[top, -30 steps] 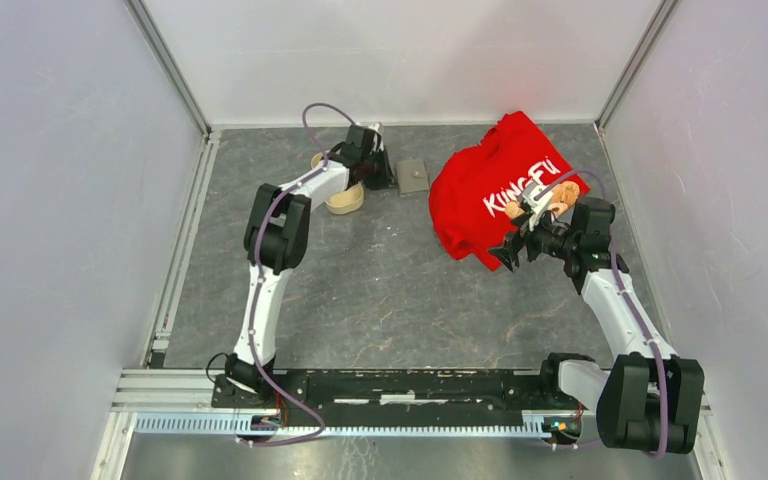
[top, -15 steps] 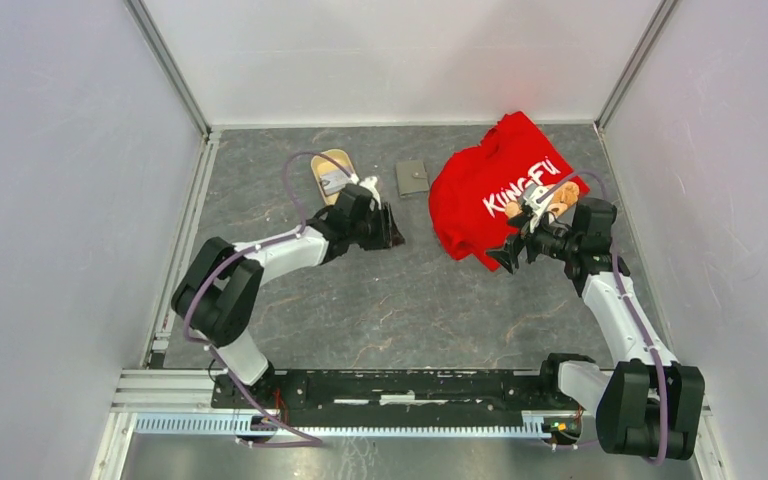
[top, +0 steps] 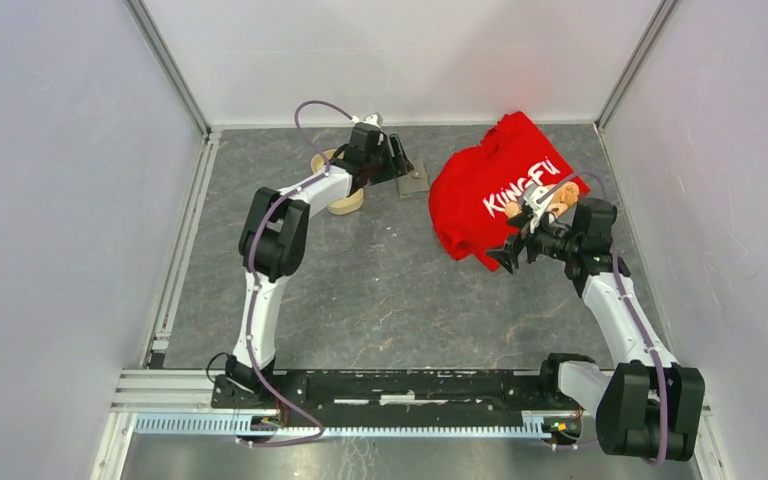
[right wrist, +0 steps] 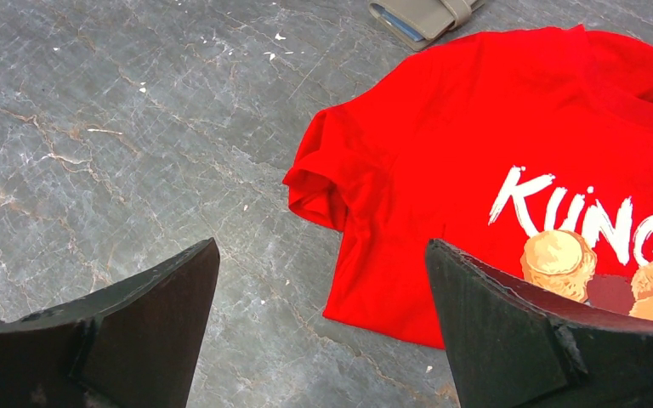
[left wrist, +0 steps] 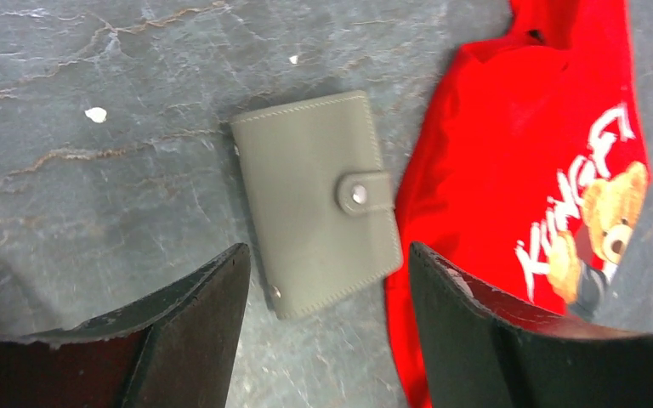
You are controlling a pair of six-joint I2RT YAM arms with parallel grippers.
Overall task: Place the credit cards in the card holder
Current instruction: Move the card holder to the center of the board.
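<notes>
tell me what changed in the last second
The left arm pulled back toward the near side, off the tray, then reached out again. Its jaws now stand open and empty above the closed card holder. Whether it let anything go cannot be told. The card holder, tray, red shirt and right arm stayed put, with the right jaws open.

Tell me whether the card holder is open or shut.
Shut: the card holder lies folded flat, its snap tab fastened across the front.
</notes>
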